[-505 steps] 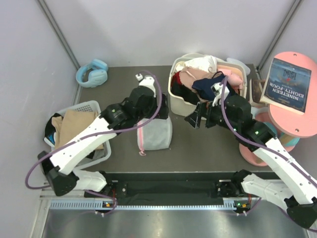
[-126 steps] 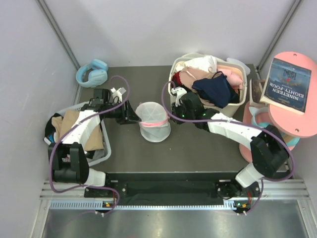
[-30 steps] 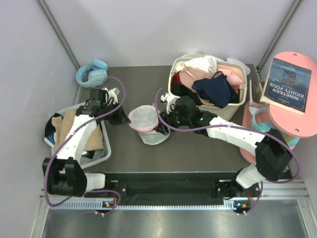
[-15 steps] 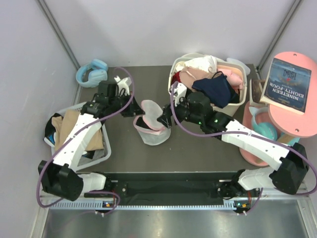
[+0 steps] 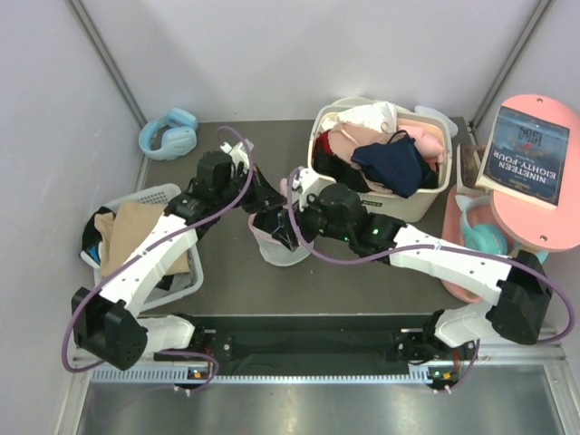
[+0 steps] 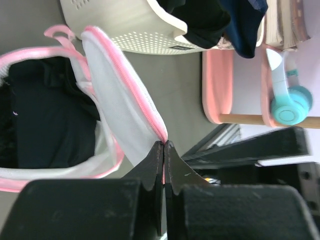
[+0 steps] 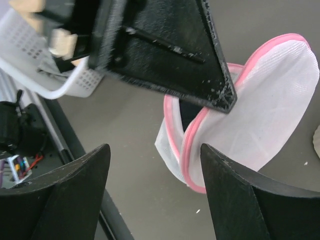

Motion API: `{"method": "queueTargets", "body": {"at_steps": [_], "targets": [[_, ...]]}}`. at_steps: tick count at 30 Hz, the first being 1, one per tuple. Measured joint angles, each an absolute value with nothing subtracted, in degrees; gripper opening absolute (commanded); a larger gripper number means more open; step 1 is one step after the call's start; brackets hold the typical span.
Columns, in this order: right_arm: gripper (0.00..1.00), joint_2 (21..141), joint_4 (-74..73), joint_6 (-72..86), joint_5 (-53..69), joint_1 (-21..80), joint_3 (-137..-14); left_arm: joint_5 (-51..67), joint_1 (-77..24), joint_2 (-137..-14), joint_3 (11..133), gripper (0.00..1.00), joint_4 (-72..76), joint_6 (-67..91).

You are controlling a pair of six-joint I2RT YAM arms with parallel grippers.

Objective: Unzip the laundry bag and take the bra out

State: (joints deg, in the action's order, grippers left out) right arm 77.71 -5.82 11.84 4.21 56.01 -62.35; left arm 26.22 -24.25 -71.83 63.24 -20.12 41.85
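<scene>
Bra [image 6: 42,117] lies inside the unzipped laundry bag [image 7: 260,110], directly ahead of the right tool [image 7: 154,152], spread wide and empty, while the left tool [image 6: 163,146] clamps its pink edge.

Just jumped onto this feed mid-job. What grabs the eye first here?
The white mesh laundry bag at the middle of the table is unzipped and pinched open by the shut left hand, with the black bra showing inside. The right hand hovers open just above it. Behind them, a cream basket overflows with clothes.
</scene>
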Motion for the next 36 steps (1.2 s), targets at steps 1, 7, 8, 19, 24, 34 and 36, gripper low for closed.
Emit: {"method": "queueTargets", "body": {"at_steps": [1, 7, 8, 19, 24, 34, 36], "targets": [[0.69, 78.43, -5.63, 12.05, 3.33, 56.21, -62.35, 26.06, -24.51, -71.59, 62.63, 0.00, -19.59, 42.68], [0.12, 80.93, -4.01, 13.50, -2.59, 56.73, -61.28, 26.06, -25.43, -67.83, 57.43, 0.30, -15.09, 48.73], [0.05, 81.10, -3.81, 13.74, -3.64, 56.82, -61.23, 26.11, -25.52, -67.26, 56.69, 0.42, -14.59, 49.56], [0.00, 79.15, -2.79, 18.13, -12.78, 57.39, -57.98, 16.67, -25.80, -63.48, 58.94, 0.87, -21.34, 46.15], [0.00, 74.00, -3.60, 20.27, -15.18, 57.39, -55.81, 8.43, -23.57, -63.72, 60.84, 0.84, -28.25, 42.19], [0.00, 66.41, -6.26, 24.08, -17.26, 57.39, -50.17, 4.86, -18.28, -72.97, 55.53, 0.67, -30.02, 38.57], [0.00, 65.76, -6.85, 24.93, -17.54, 57.39, -49.15, 5.04, -18.17, -74.63, 54.78, 0.55, -30.02, 37.67]]}}
